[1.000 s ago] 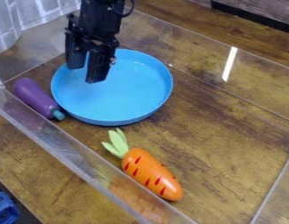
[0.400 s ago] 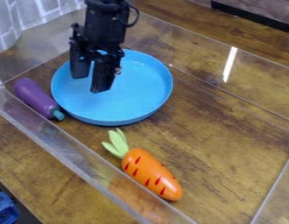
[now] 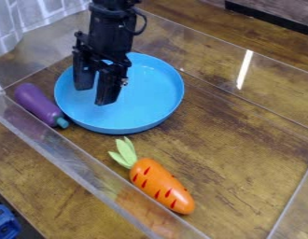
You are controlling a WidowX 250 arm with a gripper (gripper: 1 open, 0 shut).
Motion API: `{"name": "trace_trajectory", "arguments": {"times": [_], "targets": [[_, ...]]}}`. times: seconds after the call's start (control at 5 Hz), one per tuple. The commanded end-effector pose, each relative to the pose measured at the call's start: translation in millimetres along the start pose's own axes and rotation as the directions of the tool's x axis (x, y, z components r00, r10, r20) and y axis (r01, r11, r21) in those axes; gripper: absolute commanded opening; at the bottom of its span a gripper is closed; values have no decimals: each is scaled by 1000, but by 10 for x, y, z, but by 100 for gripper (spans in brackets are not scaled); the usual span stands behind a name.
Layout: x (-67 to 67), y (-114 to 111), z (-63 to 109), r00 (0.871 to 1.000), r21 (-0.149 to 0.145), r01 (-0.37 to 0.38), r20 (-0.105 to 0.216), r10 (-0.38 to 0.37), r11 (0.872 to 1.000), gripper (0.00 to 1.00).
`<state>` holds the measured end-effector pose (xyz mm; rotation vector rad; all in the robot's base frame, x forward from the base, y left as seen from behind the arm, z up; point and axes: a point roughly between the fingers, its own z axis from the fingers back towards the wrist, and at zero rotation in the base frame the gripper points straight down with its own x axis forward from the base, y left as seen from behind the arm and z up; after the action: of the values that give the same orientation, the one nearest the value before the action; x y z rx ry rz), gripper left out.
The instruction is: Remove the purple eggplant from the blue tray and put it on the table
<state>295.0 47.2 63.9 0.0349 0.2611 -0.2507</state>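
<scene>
The purple eggplant (image 3: 39, 104) lies on the wooden table (image 3: 231, 131) just left of the blue tray (image 3: 138, 98), its green stem end touching the tray's rim. No toy lies inside the tray. My black gripper (image 3: 94, 82) hangs over the left part of the tray, fingers pointing down and parted, with nothing between them. It is to the right of and above the eggplant.
An orange carrot (image 3: 157, 179) with green leaves lies on the table in front of the tray. Clear acrylic walls (image 3: 69, 159) run along the near-left side and the back. Bare wood stretches to the right.
The gripper has drifted slightly forward and down over the tray's left part. The eggplant, tray and carrot have not moved.
</scene>
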Motion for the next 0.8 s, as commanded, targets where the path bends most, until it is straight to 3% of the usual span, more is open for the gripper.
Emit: {"name": "trace_trajectory", "arguments": {"times": [0.0, 0.4, 0.6], "targets": [[28, -63, 244, 997, 31, 29, 75, -31, 999, 0], [71, -138, 260, 994, 35, 65, 81, -68, 997, 0], [91, -165, 247, 993, 37, 81, 82, -84, 996, 100]]}}
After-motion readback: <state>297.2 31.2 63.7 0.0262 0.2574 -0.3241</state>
